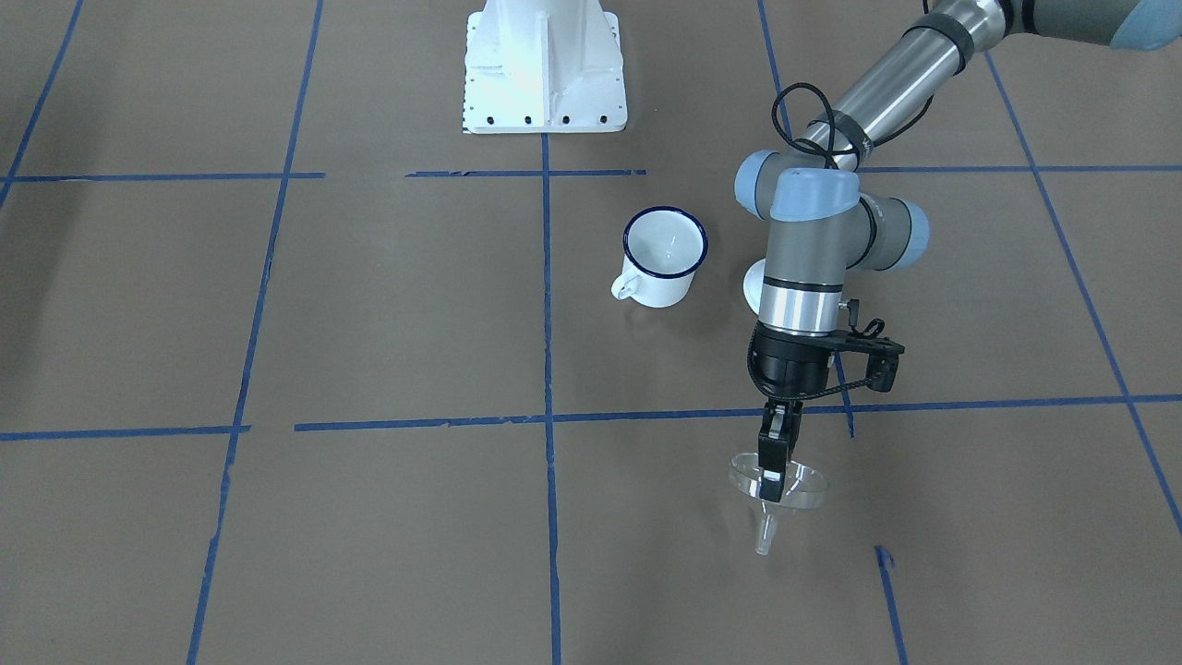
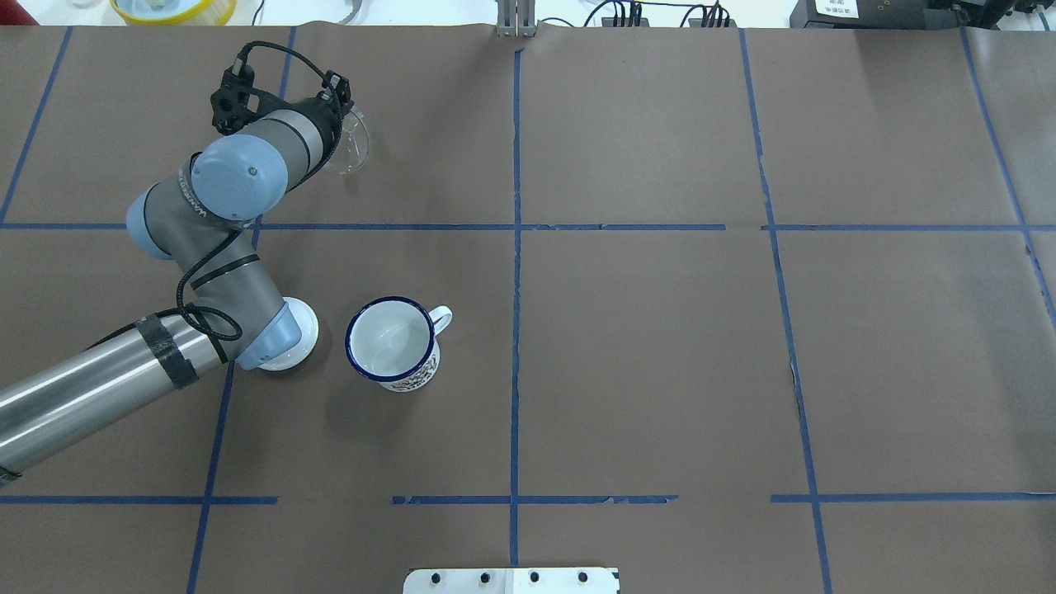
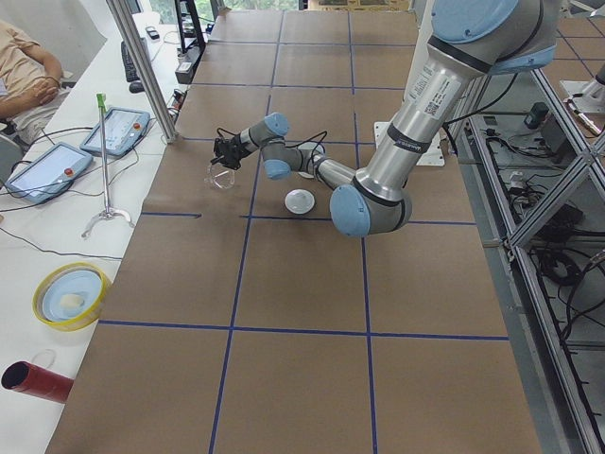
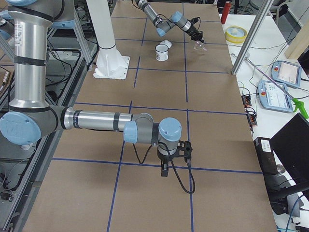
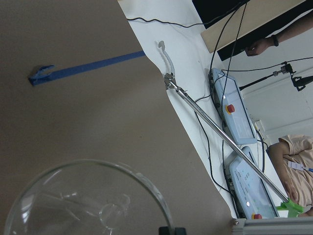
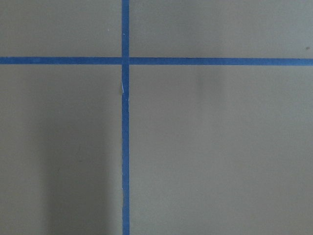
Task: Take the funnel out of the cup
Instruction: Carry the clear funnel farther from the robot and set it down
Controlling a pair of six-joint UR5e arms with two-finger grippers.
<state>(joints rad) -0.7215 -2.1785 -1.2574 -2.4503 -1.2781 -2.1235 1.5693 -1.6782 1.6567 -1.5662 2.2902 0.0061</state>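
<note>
The white cup (image 1: 663,251) with a dark blue rim stands upright and empty near the table's middle; it also shows in the overhead view (image 2: 391,341). My left gripper (image 1: 771,488) is shut on the rim of the clear funnel (image 1: 809,484), away from the cup toward the operators' side. The funnel hangs spout down, just over the table. It also shows in the overhead view (image 2: 353,147) and fills the bottom of the left wrist view (image 5: 88,200). My right gripper (image 4: 164,170) shows only in the exterior right view, low over the table; I cannot tell its state.
A round white lid (image 2: 299,328) lies beside the cup, partly hidden under my left arm. The table's edge with cables, a metal rod (image 5: 220,127) and teach pendants (image 3: 115,130) lies just beyond the funnel. The white robot base (image 1: 545,65) stands behind the cup.
</note>
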